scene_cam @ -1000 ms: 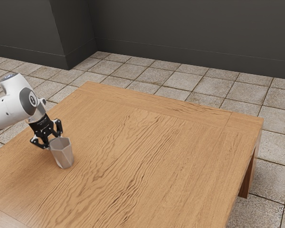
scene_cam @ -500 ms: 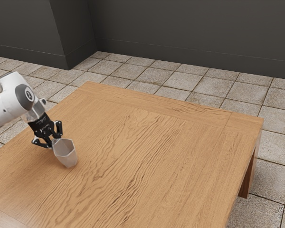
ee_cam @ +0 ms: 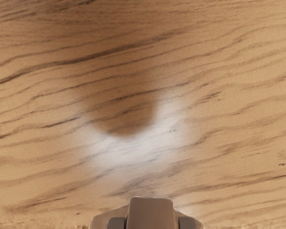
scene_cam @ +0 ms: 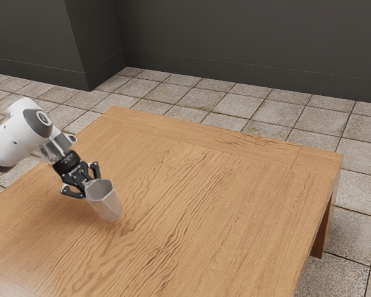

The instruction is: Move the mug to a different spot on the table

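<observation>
Here, claw (scene_cam: 88,184) clamped on tilted mug (scene_cam: 106,200), wrist view adding its shadow (ee_cam: 125,116) on table (scene_cam: 235,204).

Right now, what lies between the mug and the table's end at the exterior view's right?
Nothing: the exterior view shows bare wood from the mug to that end of the table.

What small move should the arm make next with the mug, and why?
Probably carry the mug toward the exterior view's right, over bare table: the gripper is shut on its rim, it hangs tilted, and its shadow in the wrist view suggests it is lifted.
</observation>
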Tool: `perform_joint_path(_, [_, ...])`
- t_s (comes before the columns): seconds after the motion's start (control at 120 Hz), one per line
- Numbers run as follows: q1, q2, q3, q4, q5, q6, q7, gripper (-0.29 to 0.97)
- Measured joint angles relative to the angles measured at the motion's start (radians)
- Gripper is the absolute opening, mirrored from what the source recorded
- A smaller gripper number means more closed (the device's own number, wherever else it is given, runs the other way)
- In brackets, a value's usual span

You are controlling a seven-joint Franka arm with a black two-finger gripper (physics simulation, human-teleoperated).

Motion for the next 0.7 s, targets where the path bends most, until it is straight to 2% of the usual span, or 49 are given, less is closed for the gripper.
perform_joint_path(0.25, [-0.001, 0.056, -0.047, 0.085, -0.067, -0.013, 0.012, -0.04])
perform_joint_path(0.7, [-0.001, 0.148, -0.067, 0.121, -0.090, -0.015, 0.019, -0.07])
